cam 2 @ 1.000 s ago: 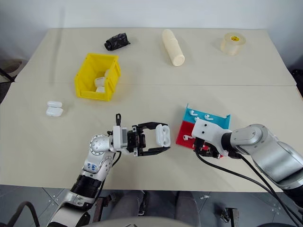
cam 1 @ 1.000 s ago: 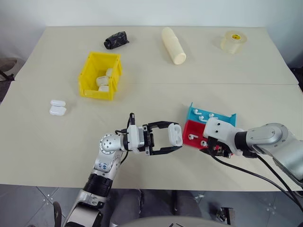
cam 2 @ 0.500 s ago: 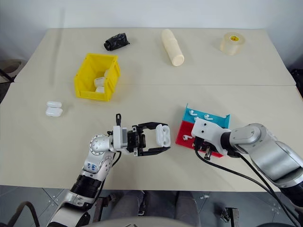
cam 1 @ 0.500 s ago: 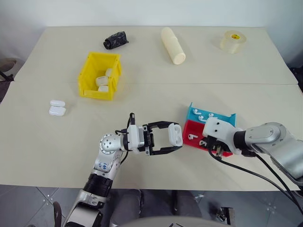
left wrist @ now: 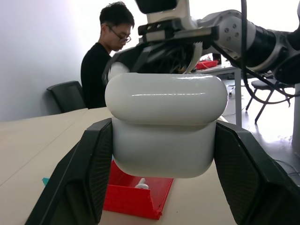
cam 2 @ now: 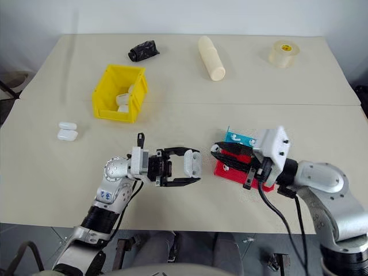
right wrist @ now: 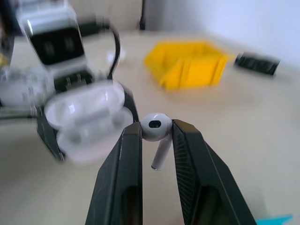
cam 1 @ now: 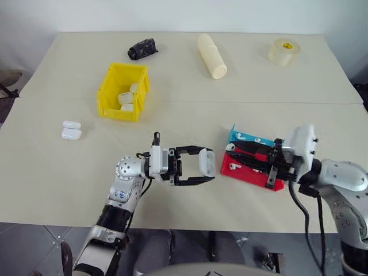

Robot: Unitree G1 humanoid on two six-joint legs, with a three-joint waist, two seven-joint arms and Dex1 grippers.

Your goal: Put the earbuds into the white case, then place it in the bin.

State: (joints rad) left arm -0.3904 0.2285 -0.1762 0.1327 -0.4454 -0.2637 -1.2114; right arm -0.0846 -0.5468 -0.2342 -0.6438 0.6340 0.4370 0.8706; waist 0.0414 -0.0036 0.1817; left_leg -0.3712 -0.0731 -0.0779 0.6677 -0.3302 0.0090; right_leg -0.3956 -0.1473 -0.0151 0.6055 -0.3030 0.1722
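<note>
The tiny glossy white plastic earbud (right wrist: pixel 156 126), light and likely slippery, sits pinched by its head between the right gripper's (right wrist: pixel 157 132) black fingers near the open small glossy white rounded case (cam 1: pixel 206 165), which the left gripper (cam 1: pixel 195 167) clamps by its flanks.
</note>
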